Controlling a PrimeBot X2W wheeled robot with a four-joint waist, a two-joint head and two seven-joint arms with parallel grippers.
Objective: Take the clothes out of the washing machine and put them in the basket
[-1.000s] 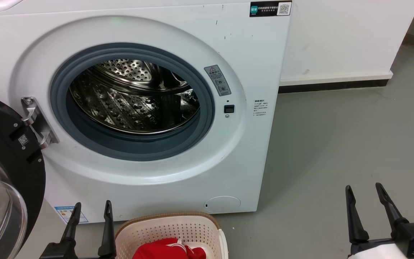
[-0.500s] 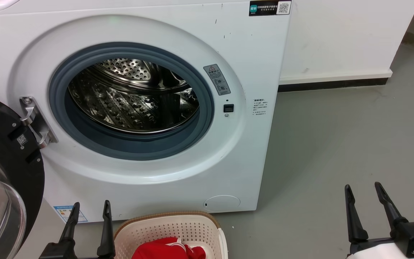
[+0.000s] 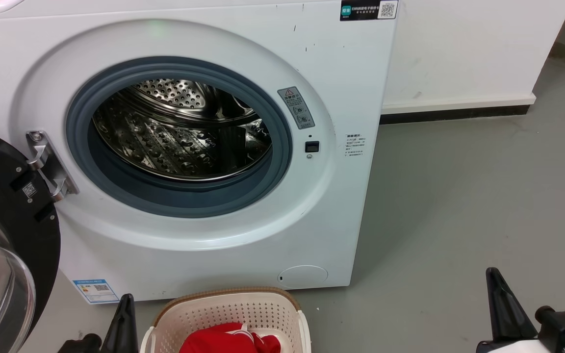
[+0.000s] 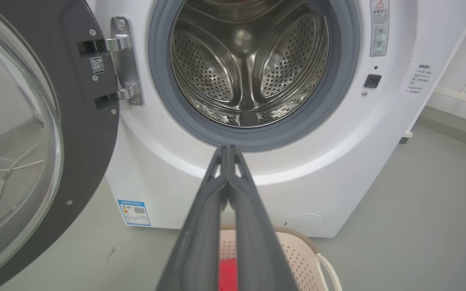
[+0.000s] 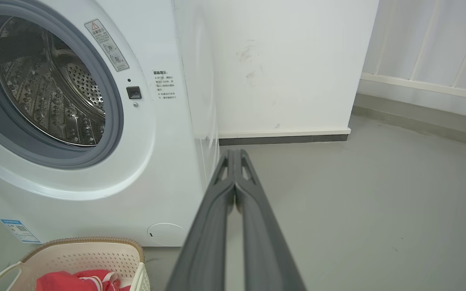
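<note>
Since a second ago both of your grippers have closed and sunk lower in the head view. The left gripper (image 3: 126,300), whose two fingers stood apart at the lower left, now shows as a single dark wedge. The right gripper (image 3: 493,273) at the lower right has narrowed the same way. Your wrist views agree: each pair of fingers lies pressed together with the tips meeting, and neither pair has hold of anything. The clothes (image 3: 223,339), red fabric with a strip of white-and-red trim, lie in the basket (image 3: 223,293). It stands on the grey floor (image 3: 459,196) just in front of the washing machine (image 3: 351,73), below its opening. It lies between your two grippers, just beside the left one and well apart from the right. The machine's door (image 3: 3,196) is swung wide open on its hinge at the left. Inside the grey gasket (image 3: 282,147) you can see the perforated steel wall of the drum (image 3: 179,137). Your left gripper points at the lower edge of that opening, and your right gripper points past the machine's right side toward the wall's base.
</note>
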